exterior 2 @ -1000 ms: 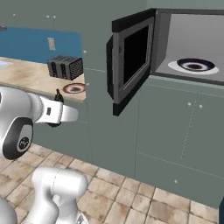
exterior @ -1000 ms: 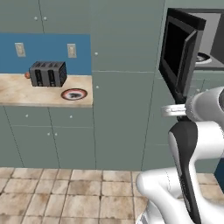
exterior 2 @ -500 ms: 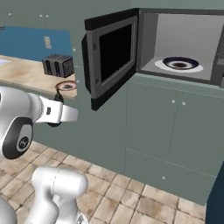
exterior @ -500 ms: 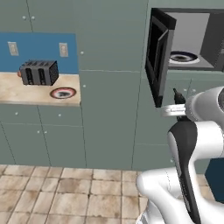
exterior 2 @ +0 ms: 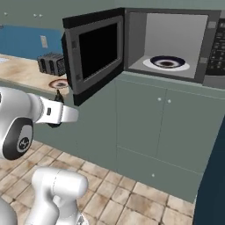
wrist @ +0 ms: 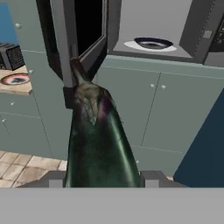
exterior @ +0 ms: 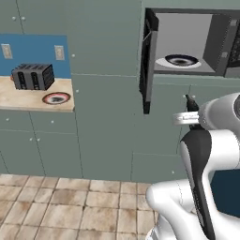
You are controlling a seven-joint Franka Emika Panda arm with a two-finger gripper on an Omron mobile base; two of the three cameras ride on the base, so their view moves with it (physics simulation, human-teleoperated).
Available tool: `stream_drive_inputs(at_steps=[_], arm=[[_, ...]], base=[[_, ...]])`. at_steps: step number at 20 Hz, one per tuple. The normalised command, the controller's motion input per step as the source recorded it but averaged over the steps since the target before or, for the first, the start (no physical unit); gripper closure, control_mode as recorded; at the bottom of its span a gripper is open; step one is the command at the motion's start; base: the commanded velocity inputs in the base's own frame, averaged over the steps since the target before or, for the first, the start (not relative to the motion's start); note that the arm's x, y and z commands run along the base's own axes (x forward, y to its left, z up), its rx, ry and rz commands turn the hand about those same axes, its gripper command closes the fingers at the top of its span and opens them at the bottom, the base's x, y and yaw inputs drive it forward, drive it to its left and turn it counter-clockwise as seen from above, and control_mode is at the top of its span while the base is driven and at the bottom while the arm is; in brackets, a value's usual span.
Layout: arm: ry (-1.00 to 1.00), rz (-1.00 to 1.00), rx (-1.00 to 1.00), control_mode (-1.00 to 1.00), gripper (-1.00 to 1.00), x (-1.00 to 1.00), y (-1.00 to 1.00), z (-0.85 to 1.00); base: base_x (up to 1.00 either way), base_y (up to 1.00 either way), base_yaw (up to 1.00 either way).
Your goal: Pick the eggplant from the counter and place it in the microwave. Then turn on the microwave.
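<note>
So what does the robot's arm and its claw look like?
The arm is chunky and glossy white, made of rounded tube-like sections with black bands at the joints. In the right base view one joint has a dark round cap with small pale marks on it. The claw has two small grey finger tips. No cables show.

One eggplant (wrist: 98,140), held between the pads of the one end effector (wrist: 99,178). One microwave (exterior 2: 176,44) ahead of the end effector and to its right, with one open door (exterior 2: 94,50) and one round turntable plate (exterior 2: 167,62) inside. One counter (exterior: 33,96) off to the end effector's left, bearing one grey slotted toaster (exterior: 33,76) and one small plate (exterior: 56,98). Two wall outlets (exterior: 58,52) above the toaster.
</note>
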Motion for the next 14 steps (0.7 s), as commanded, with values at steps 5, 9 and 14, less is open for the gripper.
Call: stream_drive_inputs(at_steps=[5,9,14], arm=[[0.00,0.00,0.00,1.00,1.00,0.00,0.00,0.00],[0.00,0.00,0.00,1.00,1.00,0.00,0.00,0.00],[0.00,0.00,0.00,1.00,1.00,0.00,0.00,0.00]], base=[[0.01,-0.54,0.05],[0.13,-0.59,0.03],[0.32,-0.41,0.00]])
